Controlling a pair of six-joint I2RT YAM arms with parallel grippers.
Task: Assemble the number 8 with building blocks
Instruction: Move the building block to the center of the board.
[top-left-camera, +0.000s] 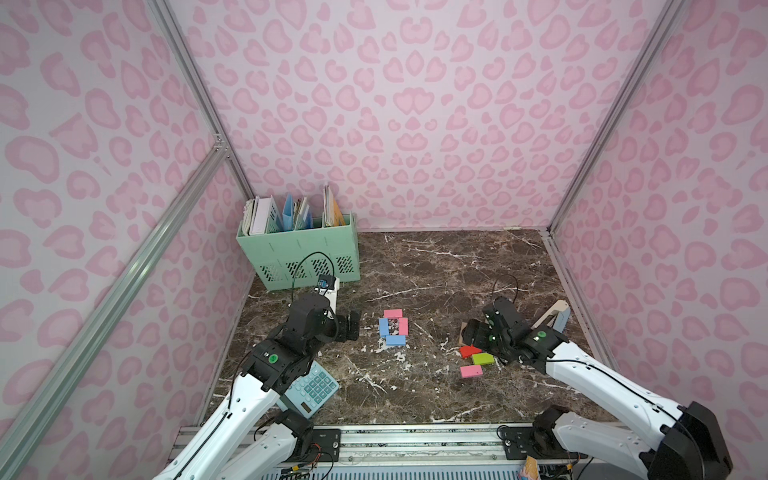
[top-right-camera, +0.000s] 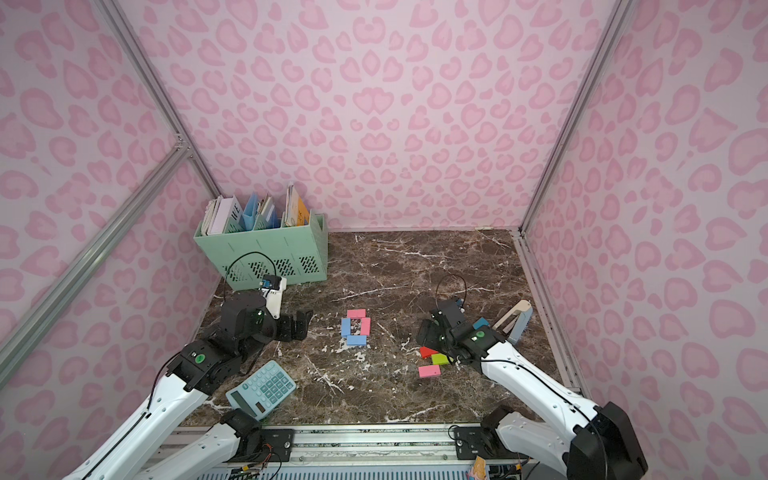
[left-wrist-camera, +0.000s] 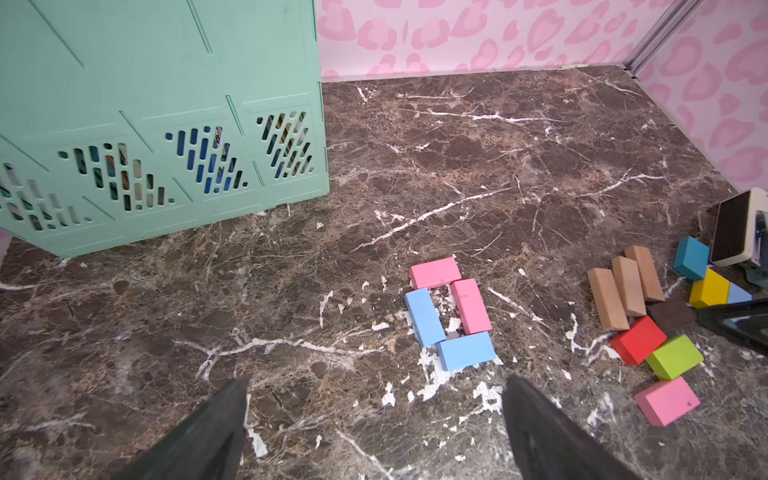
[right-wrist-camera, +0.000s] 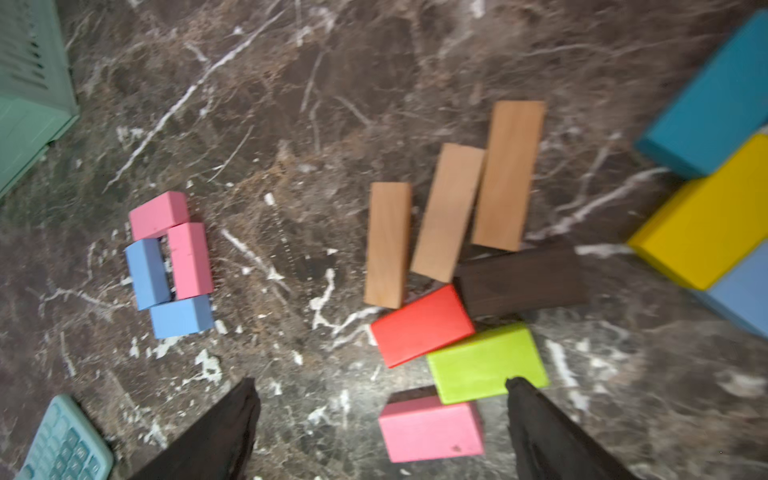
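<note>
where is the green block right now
In both top views the green block lies on the right side of the table, between the red block and a lone pink block.

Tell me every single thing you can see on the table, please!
Block loop: four blocks, two pink and two light blue, table middle.
Wood blocks: three, bare wood, side by side in the right-hand pile.
Other loose blocks: seven, one each, dark brown, red, green, pink, teal, yellow, light blue, same pile.
File organizer: one, mint green, back left, holding papers.
Calculator: one, light blue, front left.
Board eraser, probably: one, white with dark face, right edge.
Table: brown marble.
Left hand: open, beside the loop.
Right hand: open, over the pile.
</note>
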